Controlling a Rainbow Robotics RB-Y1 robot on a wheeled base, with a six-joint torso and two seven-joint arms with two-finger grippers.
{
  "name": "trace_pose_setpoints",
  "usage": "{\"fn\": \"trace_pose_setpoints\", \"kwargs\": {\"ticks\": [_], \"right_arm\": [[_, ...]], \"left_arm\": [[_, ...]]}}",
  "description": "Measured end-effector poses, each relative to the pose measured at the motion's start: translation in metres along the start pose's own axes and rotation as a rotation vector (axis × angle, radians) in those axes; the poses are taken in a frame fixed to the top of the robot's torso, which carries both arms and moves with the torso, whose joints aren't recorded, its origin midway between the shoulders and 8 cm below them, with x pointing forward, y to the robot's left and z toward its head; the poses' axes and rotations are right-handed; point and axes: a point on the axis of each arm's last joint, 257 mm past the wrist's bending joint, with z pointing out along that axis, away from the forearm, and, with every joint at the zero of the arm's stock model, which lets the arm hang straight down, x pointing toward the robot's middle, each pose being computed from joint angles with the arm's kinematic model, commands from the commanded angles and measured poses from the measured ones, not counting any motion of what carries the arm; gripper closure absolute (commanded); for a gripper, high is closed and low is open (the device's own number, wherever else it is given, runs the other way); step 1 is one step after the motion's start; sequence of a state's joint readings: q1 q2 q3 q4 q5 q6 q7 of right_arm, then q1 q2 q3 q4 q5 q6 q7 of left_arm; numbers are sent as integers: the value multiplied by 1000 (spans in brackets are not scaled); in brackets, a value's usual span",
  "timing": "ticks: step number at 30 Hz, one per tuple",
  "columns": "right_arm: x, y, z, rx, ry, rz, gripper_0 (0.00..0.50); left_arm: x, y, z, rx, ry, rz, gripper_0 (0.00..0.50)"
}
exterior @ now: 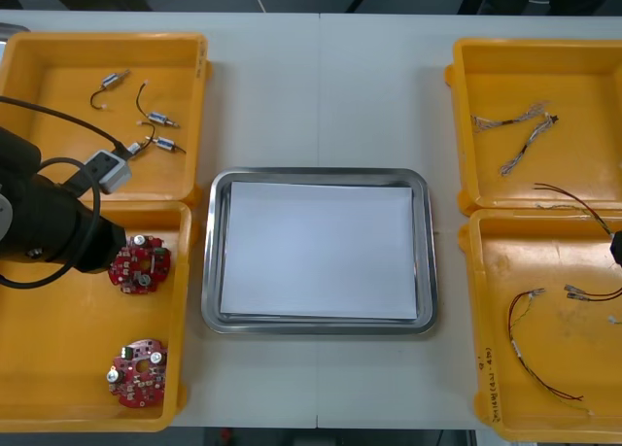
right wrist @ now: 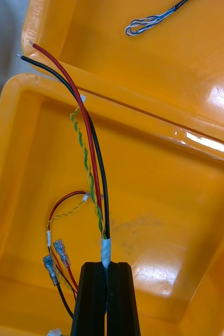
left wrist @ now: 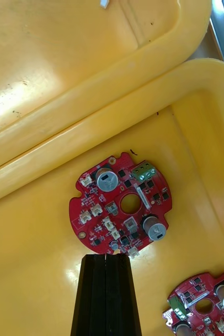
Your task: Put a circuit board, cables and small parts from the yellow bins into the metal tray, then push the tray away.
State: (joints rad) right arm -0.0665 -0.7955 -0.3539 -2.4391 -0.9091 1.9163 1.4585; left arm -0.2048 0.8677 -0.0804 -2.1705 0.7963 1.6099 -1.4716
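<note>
Two-arm loading of the metal tray [exterior: 316, 175], which sits empty and white-lined at the centre of the counter [exterior: 321, 77]. The right end effector [right wrist: 106, 264] is over the near-right yellow bin [exterior: 544, 271], its fingers closed on the taped end of a cable bundle [right wrist: 93, 157] of red, black and twisted yellow-green wires. In the front view the bundle's long axis runs from the fingers toward about 10 o'clock, and its free ends cross the rim into the far-right bin. The tray lies at 9 o'clock from this grip, so the carry is judged to be a plain sideways move, with the trailing wires apt to drag on the bin wall. The left end effector [left wrist: 106, 256] is in the near-left yellow bin [exterior: 58, 368], fingers pressed together on nothing. Their tips stand just at the edge of a round red circuit board [left wrist: 119, 207], which lies flat straight ahead of them. A second board [left wrist: 203, 304] lies apart, at 6 o'clock from the first in the front view. The tray is at 3 o'clock from the left arm.
</note>
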Motion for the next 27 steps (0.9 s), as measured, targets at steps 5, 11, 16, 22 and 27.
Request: {"fn": "trace_pose_setpoints", "kwargs": {"ticks": [5,11,16,22,27], "right_arm": [[0,0,0,0,0,0,500],[0,0,0,0,0,0,500],[0,0,0,0,0,0,500],[0,0,0,0,0,0,500],[0,0,0,0,0,0,500]], "left_arm": [[-1,4,-3,-5,-5,-8,499],[-2,3,-3,-3,-6,-8,494],[-2,3,-3,-2,-7,-7,0],[-3,-1,-4,8,-10,-2,0],[-3,-3,-5,12,-11,0,0]]}}
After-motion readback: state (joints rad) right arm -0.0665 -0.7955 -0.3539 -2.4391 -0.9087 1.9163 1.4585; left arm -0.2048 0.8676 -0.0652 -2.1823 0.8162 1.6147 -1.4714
